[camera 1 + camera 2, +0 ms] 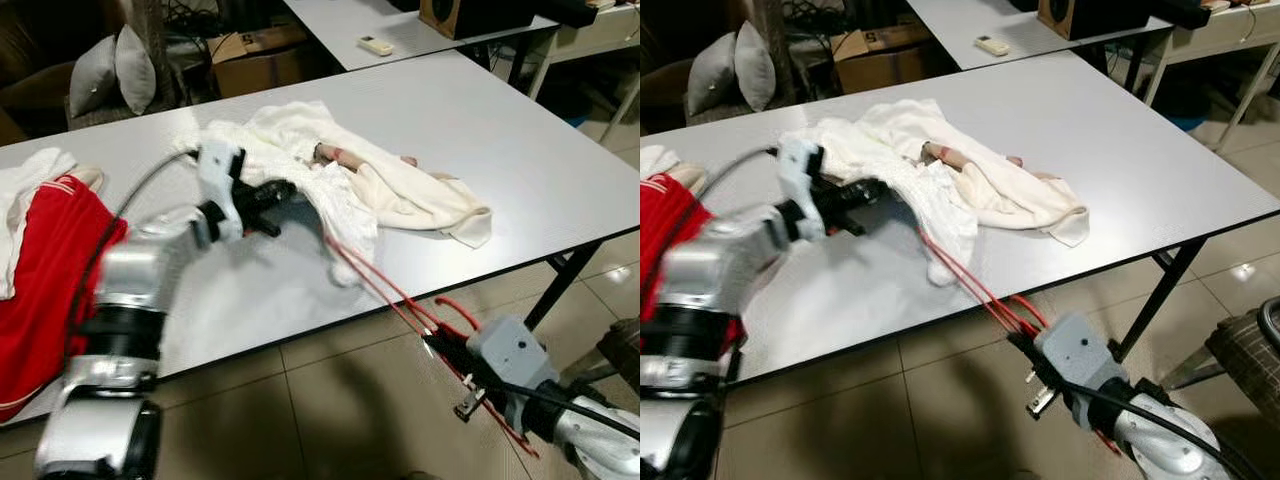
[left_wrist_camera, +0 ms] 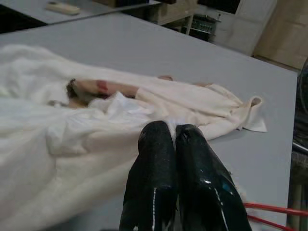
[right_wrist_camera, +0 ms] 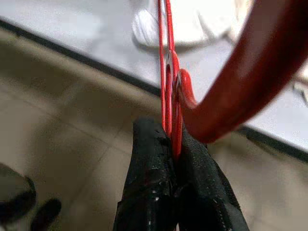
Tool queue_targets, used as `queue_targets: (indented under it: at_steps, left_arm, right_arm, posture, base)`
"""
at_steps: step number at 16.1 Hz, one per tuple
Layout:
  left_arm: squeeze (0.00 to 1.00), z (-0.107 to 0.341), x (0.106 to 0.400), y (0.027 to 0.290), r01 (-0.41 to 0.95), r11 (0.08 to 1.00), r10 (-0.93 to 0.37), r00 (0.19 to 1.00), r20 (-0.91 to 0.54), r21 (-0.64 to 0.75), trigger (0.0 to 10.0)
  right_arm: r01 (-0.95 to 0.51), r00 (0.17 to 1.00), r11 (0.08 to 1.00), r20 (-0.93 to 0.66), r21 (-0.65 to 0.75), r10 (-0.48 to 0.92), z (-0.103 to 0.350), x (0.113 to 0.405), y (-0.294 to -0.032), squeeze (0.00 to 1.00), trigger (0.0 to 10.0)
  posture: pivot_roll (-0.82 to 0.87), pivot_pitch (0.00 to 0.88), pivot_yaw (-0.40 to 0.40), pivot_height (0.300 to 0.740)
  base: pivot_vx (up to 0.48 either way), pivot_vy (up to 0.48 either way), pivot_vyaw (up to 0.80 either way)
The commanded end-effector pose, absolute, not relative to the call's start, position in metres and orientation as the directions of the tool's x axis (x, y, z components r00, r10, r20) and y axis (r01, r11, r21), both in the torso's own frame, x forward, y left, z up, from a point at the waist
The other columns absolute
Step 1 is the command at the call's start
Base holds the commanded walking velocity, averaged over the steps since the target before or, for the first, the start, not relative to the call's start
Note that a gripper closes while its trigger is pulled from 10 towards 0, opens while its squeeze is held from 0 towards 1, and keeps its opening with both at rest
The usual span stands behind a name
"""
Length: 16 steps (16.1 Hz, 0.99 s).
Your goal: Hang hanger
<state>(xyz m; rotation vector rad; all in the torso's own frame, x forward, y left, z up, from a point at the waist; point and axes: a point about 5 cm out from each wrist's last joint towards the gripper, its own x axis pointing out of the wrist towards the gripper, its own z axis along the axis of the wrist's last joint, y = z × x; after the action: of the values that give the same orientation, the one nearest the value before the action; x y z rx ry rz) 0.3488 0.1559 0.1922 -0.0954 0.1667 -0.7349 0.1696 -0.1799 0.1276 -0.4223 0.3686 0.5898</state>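
A long grey rectangular desk point(image 1: 520, 150) runs across the scene above a beige tiled floor point(image 1: 330, 400). Near the middle of the desk lies a crumpled heap of white and cream cloth garments point(image 1: 330, 170), reaching toward the desk's right end, where one cream sleeve tip ends well short of the front edge. At the desk's left end a red garment with white stripes point(image 1: 50, 260) lies close to the front edge.

The left claw point(image 1: 283, 190) is raised above the desk at the left flank of the white heap, its two black fingers point(image 2: 159, 159) pressed together with nothing seen between them, tips touching the cloth. The right claw point(image 1: 437, 345) is off the desk, below its front edge and over the floor, clamped tight on the thin red wire hanger point(image 1: 375, 280). The hanger's wires run up from that claw over the front edge and disappear under the white cloth; its curved hook point(image 3: 250, 67) arcs just beside the right claw's fingers point(image 3: 149, 192).

A small white remote control point(image 1: 376, 45) lies on a second desk behind. No readable writing shows.
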Motion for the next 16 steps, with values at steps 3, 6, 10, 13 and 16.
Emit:
queue_targets:
  at_steps: [3, 6, 10, 13, 16]
  left_arm:
    - [0.0, 0.202, 0.337, 0.159, 0.712, 0.69, -0.723, 0.676, -0.14, -0.131, 0.0]
    - [0.0, 0.197, 0.331, 0.162, 0.721, 0.688, -0.719, 0.664, -0.204, -0.081, 0.0]
    - [0.0, 0.177, 0.321, 0.164, 0.719, 0.694, -0.688, 0.653, -0.317, -0.025, 0.0]
    - [0.0, 0.169, 0.313, 0.16, 0.727, 0.686, -0.694, 0.637, -0.335, -0.038, 0.0]
    - [0.0, 0.165, 0.313, 0.154, 0.709, 0.705, -0.678, 0.665, -0.314, -0.019, 0.0]
  right_arm:
    - [-0.529, 0.805, 0.782, -0.487, -0.329, 0.34, 0.12, 0.176, -0.197, 0.0, 10.0]
    - [-0.398, 0.882, 0.841, -0.404, -0.367, 0.241, 0.132, 0.189, -0.214, 0.0, 10.0]
    - [-0.26, 0.938, 0.902, -0.313, -0.346, 0.15, 0.144, 0.191, -0.234, 0.0, 10.0]
    - [-0.25, 0.941, 0.911, -0.305, -0.328, 0.148, 0.144, 0.186, -0.237, 0.0, 10.0]
    - [-0.387, 0.911, 0.888, -0.248, -0.248, 0.328, 0.158, 0.179, -0.218, 0.0, 10.0]
  posture:
    - [-0.06, 0.012, 0.126, 0.74]
    - [-0.06, 0.007, 0.124, 0.74]
    - [-0.07, 0.0, 0.136, 0.74]
    - [-0.08, 0.0, 0.137, 0.74]
    - [-0.08, 0.0, 0.144, 0.74]
  base:
    - [0.0, 0.0, 0.0]
    - [0.0, 0.0, 0.0]
    - [0.0, 0.0, 0.0]
    - [0.0, 0.0, 0.0]
    - [0.0, 0.0, 0.0]
